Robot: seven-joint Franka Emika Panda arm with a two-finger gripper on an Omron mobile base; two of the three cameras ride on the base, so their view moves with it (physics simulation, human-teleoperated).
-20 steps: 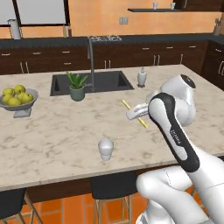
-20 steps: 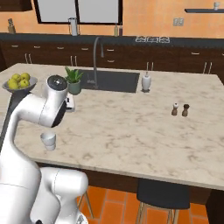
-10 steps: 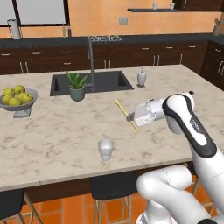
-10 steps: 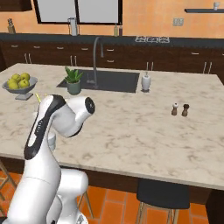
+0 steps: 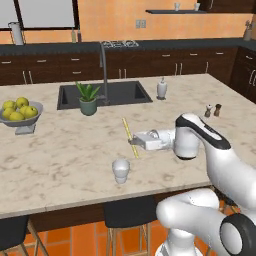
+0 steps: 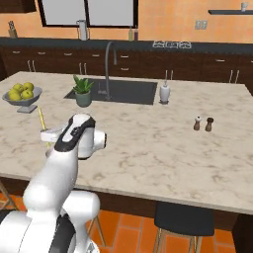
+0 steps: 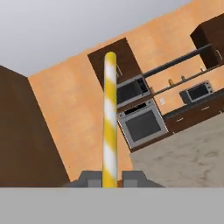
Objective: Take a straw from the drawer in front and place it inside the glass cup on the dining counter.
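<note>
A kitchen island with a beige marbled dining counter (image 5: 60, 155) fills the scene. At its far left sits a bowl of yellow-green fruit (image 5: 19, 111). To the right of that, a small potted plant (image 5: 88, 100) stands at the near edge of a dark sink (image 5: 120, 93), with a tall faucet (image 5: 104, 70) just behind it. Near the front edge of the counter, toward the middle, stands the glass cup (image 5: 120, 170), upright and with nothing inside it.

Just right of the cup and a little farther back, the robot's gripper (image 5: 134, 141) reaches leftward above the counter. Its jaws are closed on the straw (image 5: 130, 136), a thin yellow and white striped stick. In the hand view, the straw (image 7: 110, 118) rises straight up from between the two fingertips (image 7: 133, 177), held near its middle. Seen from the left base camera, the straw slants across the gripper, above the counter and near the cup but not over it.

Farther right stand a white soap bottle (image 5: 162, 88) beside the sink and a pair of salt and pepper shakers (image 5: 213, 110).

The carrying step appears to be under way: the straw is in hand, the cup not yet reached. The next move likely calls for bringing the straw over the cup's mouth, tilting it toward upright, lowering one end inside and then letting go.
</note>
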